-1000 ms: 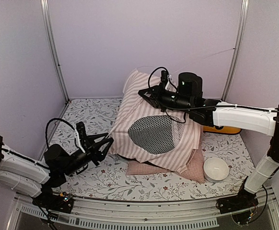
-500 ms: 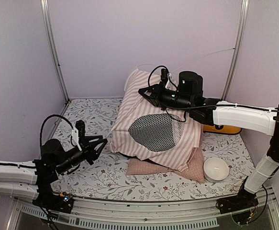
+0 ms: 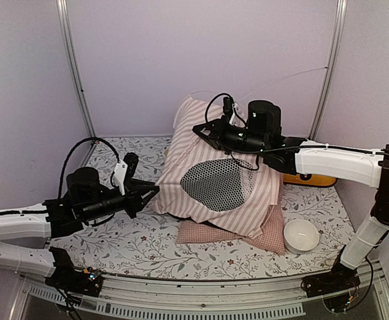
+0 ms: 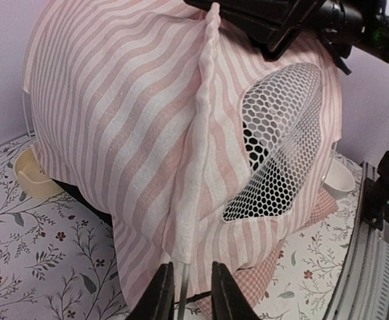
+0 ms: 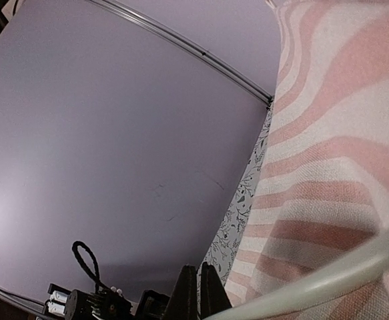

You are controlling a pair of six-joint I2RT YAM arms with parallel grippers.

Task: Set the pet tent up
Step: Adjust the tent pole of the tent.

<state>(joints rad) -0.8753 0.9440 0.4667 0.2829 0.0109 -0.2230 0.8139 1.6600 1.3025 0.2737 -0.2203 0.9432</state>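
Lab booth — lilac walls (image 3: 201,53), metal frame (image 3: 74,73).

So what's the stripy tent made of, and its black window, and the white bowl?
The pet tent looks like soft matte cloth: it wrinkles and sags. Its window looks like black netting, maybe nylon, with honeycomb holes. The white bowl looks smooth and hard, ceramic or plastic; I can't tell which.

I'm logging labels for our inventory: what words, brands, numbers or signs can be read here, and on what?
None can be read. The striped tent, the checked cushion, the white bowl and the flowered table cover show only patterns, no lettering.
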